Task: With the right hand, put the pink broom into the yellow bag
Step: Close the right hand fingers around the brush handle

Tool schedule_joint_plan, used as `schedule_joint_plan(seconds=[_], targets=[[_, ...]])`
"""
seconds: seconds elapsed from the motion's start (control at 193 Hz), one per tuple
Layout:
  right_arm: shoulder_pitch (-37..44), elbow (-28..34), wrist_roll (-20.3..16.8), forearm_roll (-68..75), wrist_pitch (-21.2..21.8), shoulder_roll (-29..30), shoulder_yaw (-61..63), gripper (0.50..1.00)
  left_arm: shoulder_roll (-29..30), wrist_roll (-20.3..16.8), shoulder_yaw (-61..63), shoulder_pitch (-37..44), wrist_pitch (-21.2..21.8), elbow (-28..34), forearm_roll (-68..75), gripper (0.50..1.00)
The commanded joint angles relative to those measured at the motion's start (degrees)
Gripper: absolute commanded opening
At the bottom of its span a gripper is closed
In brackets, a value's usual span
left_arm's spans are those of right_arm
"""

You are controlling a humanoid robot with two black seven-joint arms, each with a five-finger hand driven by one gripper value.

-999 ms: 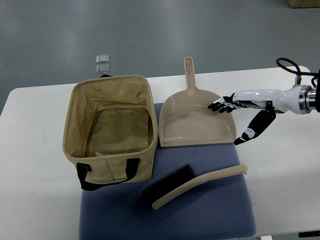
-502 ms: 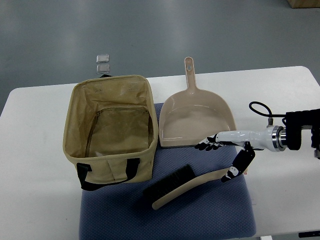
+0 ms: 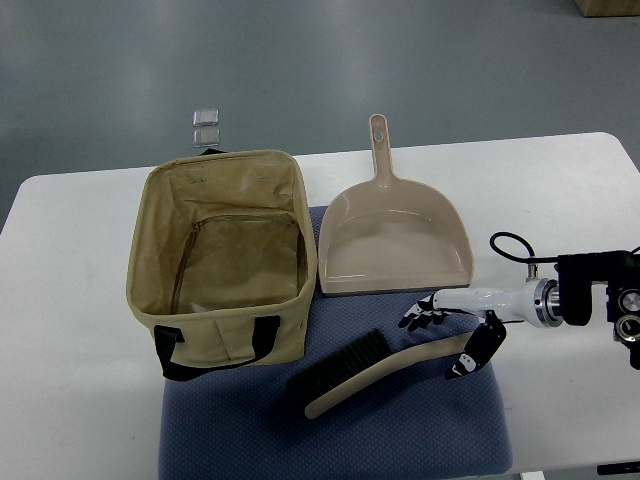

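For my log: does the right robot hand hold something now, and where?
Nothing yet: the right robot hand is open over the broom handle's end.

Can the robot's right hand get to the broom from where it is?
Probably yes. The right hand is open right over the handle end of the broom, which lies flat on the blue mat. Nothing lies between them, and the dustpan lies off to one side.

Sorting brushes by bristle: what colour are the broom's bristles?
Black, on the broom; top view.
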Motion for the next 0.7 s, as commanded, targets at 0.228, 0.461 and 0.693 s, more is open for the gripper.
schedule_joint_plan(seconds=[0.228, 0.461, 0.693], targets=[[-0.78, -0.46, 0.05, -2.09, 0.22, 0.01, -0.16, 0.635, 0.0, 0.0, 0.0, 0.01, -0.05, 0.08, 0.01, 1.0], [-0.78, -0.9, 0.14, -2.8, 0.49, 0.09, -0.51, 0.541, 0.0, 0.0, 0.0, 0.01, -0.05, 0.08, 0.01, 1.0], [-0.52, -1.34, 0.31, -3.41, 0.31, -0.17, -0.25, 0.5, 0.0, 0.0, 0.0, 0.01, -0.05, 0.08, 0.01, 1.0]])
